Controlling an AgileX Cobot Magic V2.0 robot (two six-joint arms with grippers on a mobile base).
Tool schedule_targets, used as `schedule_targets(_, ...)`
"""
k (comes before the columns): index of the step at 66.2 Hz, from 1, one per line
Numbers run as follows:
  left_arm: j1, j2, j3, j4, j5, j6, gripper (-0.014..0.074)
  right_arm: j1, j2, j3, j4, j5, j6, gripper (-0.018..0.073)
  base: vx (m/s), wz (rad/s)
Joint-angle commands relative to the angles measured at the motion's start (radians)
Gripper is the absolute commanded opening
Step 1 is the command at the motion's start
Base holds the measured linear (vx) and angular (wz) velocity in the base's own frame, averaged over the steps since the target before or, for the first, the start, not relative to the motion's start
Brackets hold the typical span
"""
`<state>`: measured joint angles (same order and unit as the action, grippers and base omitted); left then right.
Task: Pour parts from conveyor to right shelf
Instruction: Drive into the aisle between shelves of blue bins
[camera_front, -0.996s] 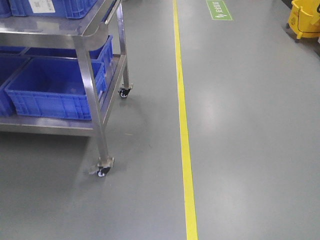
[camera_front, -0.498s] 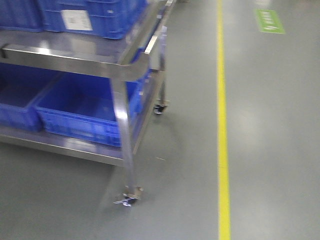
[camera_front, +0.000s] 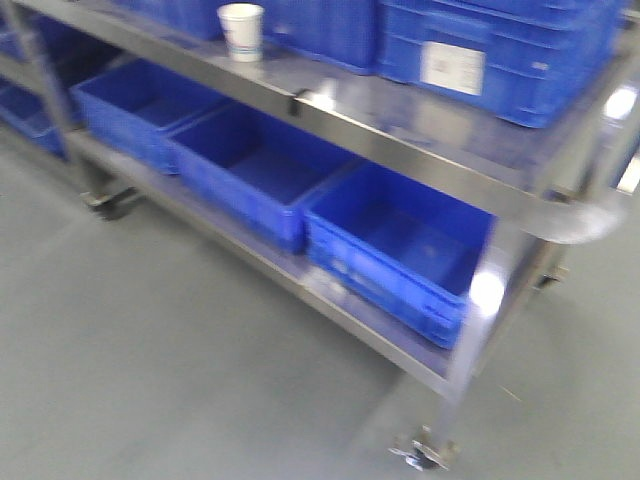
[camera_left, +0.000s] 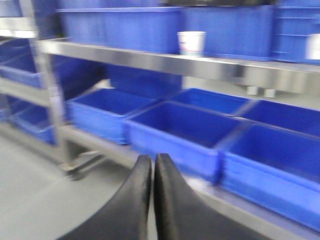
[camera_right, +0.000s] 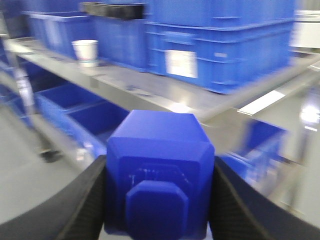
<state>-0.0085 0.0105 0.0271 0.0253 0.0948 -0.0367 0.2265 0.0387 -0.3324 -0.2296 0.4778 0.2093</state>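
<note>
Nearest to us, in the right wrist view, the right end effector (camera_right: 159, 215) is clenched on one part (camera_right: 160, 150), with a dark finger pressed against each flat side wall. We judge the part light and rigid. It is moulded plastic with smooth, slightly glossy faces, so it could slip or twist if the squeeze eases, but a short drop seems unlikely to harm it. The flat opposite sides are the sound place to hold it, as now. The stud facing the camera looks too small and bevelled for a sure hold.

The part is bright blue, a blocky body with chamfered upper corners and a stubby stud projecting from its front face. Faint raised marks surround the stud, but we cannot read them.

The left end effector (camera_left: 152, 172) has its two dark fingers (camera_left: 130, 210) shut together with nothing between them.

Beyond both, the right shelf (camera_front: 400, 135) stands on the grey floor (camera_front: 150, 350). A white paper cup (camera_front: 241, 30) stands near the front edge of its steel upper tier. The upper bins (camera_front: 500, 40) sit behind the cup, one bearing a white label (camera_front: 452, 68). The lower bins (camera_front: 395, 245) sit open side by side, and we see no parts in them, though blur hides detail. The part hangs before the shelf, short of any bin. The conveyor is not in view.
</note>
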Motion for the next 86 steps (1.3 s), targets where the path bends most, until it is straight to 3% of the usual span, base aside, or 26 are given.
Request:
schedule_targets(1, -0.005, 0.015, -0.02, -0.006, -0.073, -0.008, -0.0006, 0.002, 0.011, -0.026, -0.015, -0.08, -0.006, -0.0004, 0.16, 0.91)
schedule_targets(58, -0.005, 0.015, -0.02, -0.006, -0.073, -0.008, -0.0006, 0.002, 0.011, -0.026, -0.015, -0.08, -0.006, -0.0004, 0.06, 0.89)
schedule_targets(86, -0.005, 0.015, -0.02, -0.006, -0.073, -0.008, -0.0006, 0.002, 0.011, -0.026, -0.015, -0.08, -0.006, -0.0004, 0.05, 0.37)
